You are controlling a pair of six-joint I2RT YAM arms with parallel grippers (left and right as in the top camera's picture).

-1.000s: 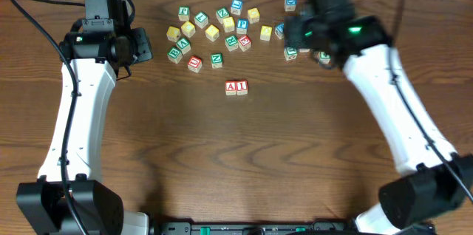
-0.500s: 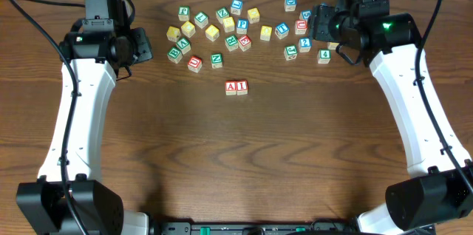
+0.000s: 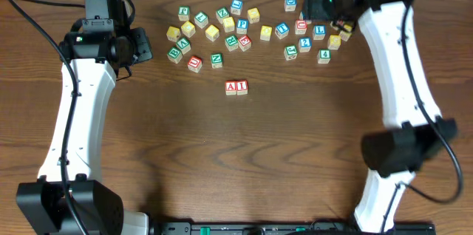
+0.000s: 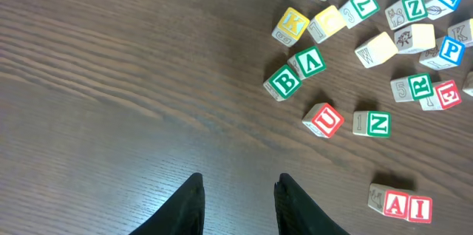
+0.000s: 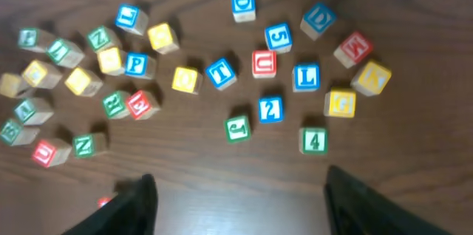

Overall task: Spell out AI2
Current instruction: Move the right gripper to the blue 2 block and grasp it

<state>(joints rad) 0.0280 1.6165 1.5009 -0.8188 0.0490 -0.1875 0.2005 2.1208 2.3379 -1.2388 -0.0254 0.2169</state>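
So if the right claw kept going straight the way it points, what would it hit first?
Probably the green block, beside the blue 2 block. The open right gripper could meet bare table first, though; depth is unclear.

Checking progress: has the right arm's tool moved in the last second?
Yes. In the overhead view the right tool has drawn back from above the right-hand blocks toward the top of the picture, farther from the A and I pair.

A block touching I block — loose blocks behind
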